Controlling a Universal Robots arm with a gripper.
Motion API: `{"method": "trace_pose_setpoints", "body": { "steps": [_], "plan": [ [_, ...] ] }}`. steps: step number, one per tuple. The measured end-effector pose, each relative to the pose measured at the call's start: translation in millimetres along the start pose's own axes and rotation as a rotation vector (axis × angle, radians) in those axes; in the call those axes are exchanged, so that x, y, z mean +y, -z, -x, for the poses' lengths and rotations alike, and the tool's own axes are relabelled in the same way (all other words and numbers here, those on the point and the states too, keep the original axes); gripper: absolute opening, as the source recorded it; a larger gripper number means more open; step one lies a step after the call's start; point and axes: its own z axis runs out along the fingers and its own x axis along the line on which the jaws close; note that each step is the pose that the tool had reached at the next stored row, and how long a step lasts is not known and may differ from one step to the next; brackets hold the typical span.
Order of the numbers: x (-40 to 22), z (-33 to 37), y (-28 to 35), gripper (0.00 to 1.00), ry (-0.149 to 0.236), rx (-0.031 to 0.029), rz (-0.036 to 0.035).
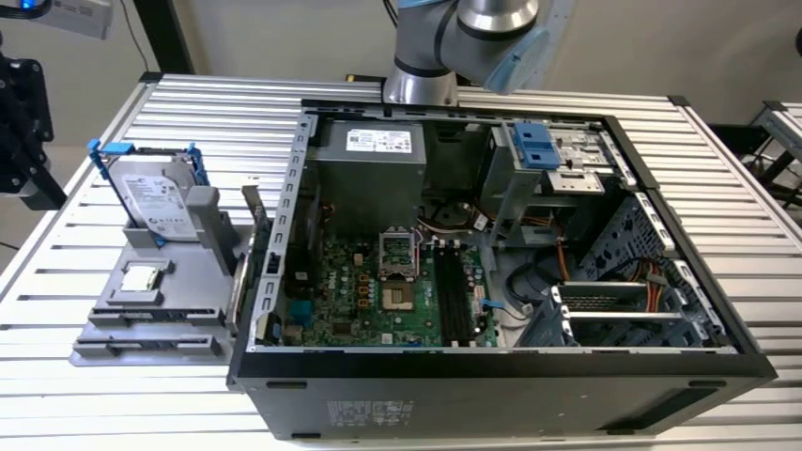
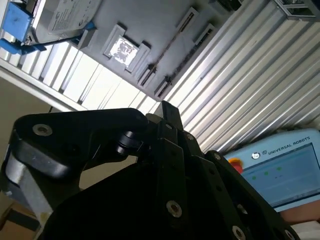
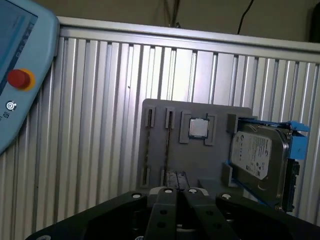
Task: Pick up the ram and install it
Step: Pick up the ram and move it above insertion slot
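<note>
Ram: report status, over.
Gripper off the gray fixture, jaws shut, empty. Ram on edge in a fixture slot, untouched. Nothing between them.

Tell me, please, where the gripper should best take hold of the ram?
Grip the ram across its flat faces near mid-length, coming from straight above: it seems to stand on its long edge in a slot of the gray holder, top edge exposed.

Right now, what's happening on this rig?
The UR arm rises behind the open PC case, its pincer shut and empty. The ram stands on edge in the grey holder on the slatted table, alongside the CPU chip and the blue-framed hard drive. It has not been picked up yet.
</note>
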Motion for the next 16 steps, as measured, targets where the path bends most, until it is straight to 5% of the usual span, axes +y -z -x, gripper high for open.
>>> {"method": "trace_pose_setpoints", "body": {
  "steps": [6, 7, 16],
  "plan": [
    [0.0, 0.0, 0.0, 0.00, 0.001, 0.0000, 0.0000],
    [0.0, 0.0, 0.0, 1.00, 0.002, 0.0000, 0.0000],
    [0.0, 0.0, 0.0, 1.00, 0.004, 0.0001, 0.0001]
  ]
}}
